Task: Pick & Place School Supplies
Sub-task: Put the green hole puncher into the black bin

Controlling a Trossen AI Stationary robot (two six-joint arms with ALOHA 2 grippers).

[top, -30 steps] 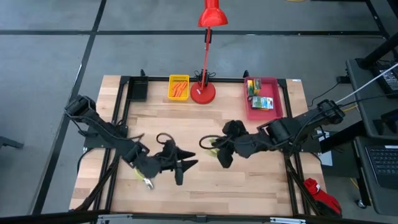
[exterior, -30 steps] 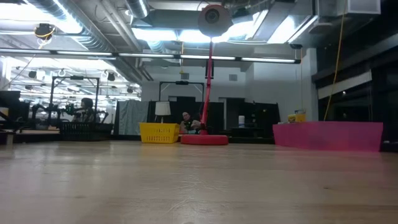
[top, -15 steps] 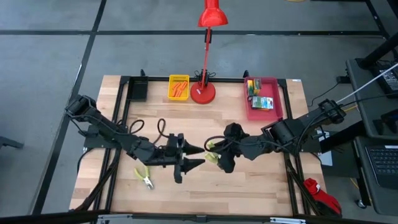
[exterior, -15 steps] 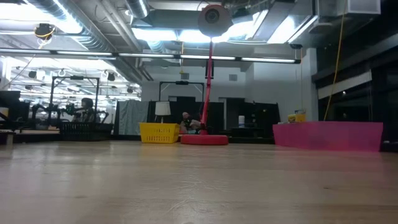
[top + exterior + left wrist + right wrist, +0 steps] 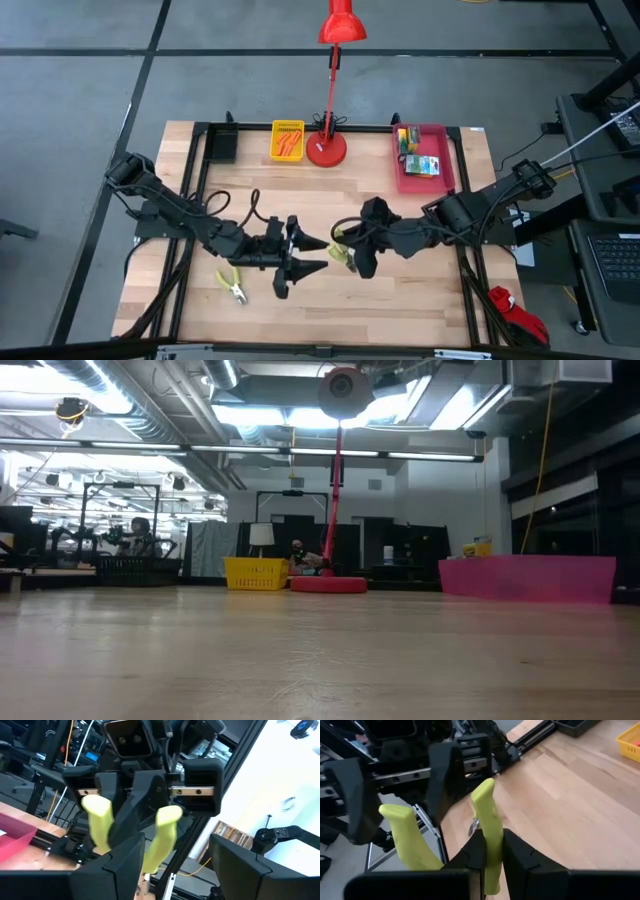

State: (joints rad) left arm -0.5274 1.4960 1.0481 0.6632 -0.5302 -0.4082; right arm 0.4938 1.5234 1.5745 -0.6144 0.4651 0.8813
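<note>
Grippers are meeting mid-table: we are pinching lime-green-handled pliers (image 5: 341, 248) in our right gripper (image 5: 347, 252), presenting them to our left gripper (image 5: 304, 257), spread wide, while a second pair (image 5: 232, 284) is lying near-left.

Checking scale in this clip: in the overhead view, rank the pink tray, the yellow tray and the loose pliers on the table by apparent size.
1. pink tray
2. yellow tray
3. loose pliers, looking close to the yellow tray in length but slimmer
</note>
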